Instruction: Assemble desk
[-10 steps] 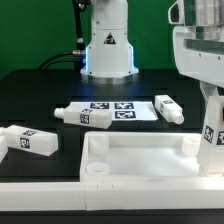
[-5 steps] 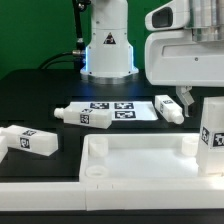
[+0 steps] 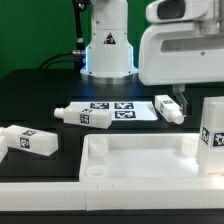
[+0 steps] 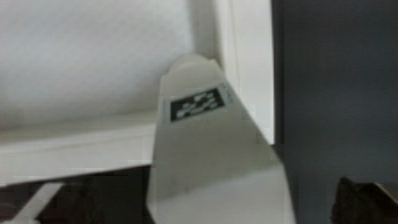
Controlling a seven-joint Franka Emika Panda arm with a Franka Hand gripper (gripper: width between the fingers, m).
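Observation:
The white desk top lies rimmed side up at the front of the exterior view. One white leg with a square tag stands upright at its right end. My gripper hangs just above that leg, and one dark finger shows below the white hand. In the wrist view the same leg rises between my gripper's two dark fingers, which stand wide apart and do not touch it. The gripper is open and holds nothing.
Three more tagged legs lie flat on the black table: one at the left, one left of the marker board, one to its right. The marker board lies in front of the white robot base.
The gripper has opened and let go of the upright leg. The leg stays standing at the desk top's right end.

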